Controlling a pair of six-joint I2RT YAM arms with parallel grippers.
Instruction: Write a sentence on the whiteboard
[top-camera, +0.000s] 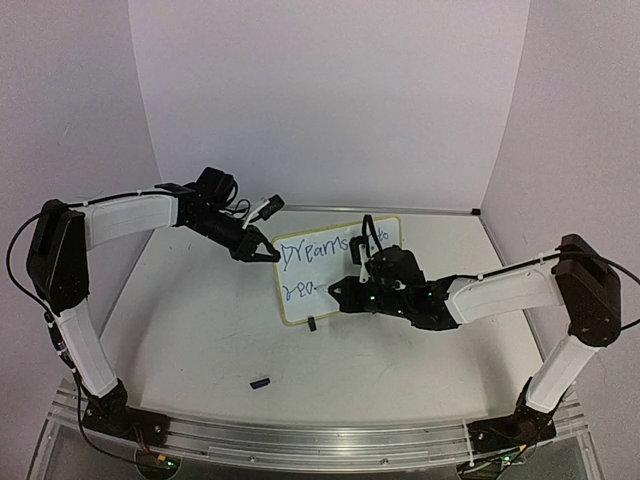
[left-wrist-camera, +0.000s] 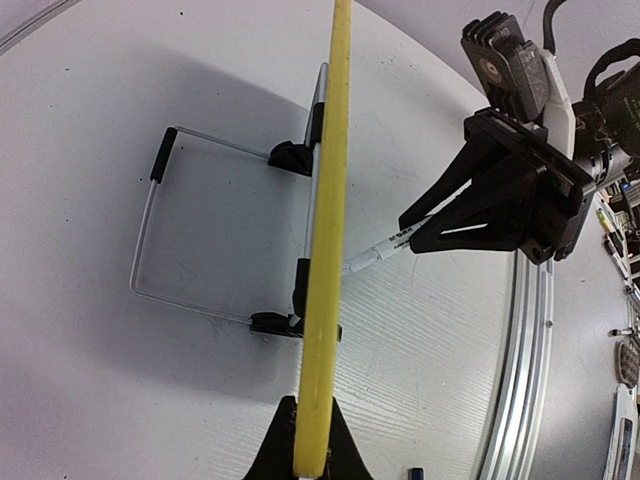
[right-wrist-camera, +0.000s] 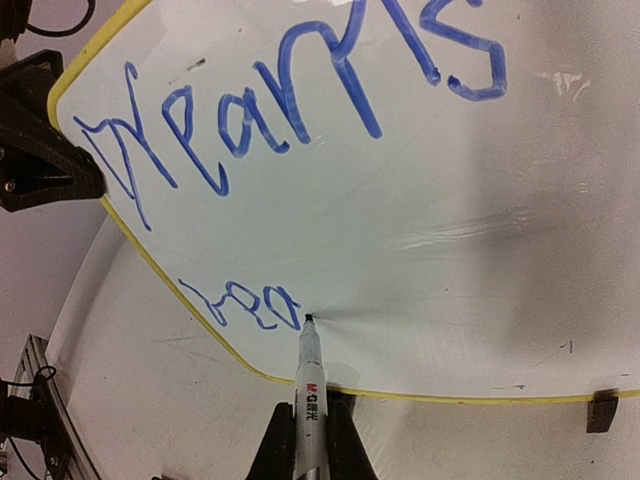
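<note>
White table, walled on three sides by pale panels. Near its middle, slightly toward the far side, we note the small rectangular whiteboard with rounded corners and a thin pale-yellow frame; it stands propped on its lower edge and leans back on a thin wire stand joined to it by black clip feet. The left gripper reaches in from the left, its fingers closed tight on the board's left frame edge; in the left wrist view we see the yellow edge pinched between them. The right gripper faces the lower part of the board, fingers clamped around a slim white marker with a black tip. The marker tip touches the white surface in the lower left area, just to the right of the last written letter. The blue handwritten sentence shows "Dreams" along the top line and "rea" below it; further letters at the end of the top line we cannot read. A small dark blue cap lies on the table nearer the arm bases, well apart from the board.
</note>
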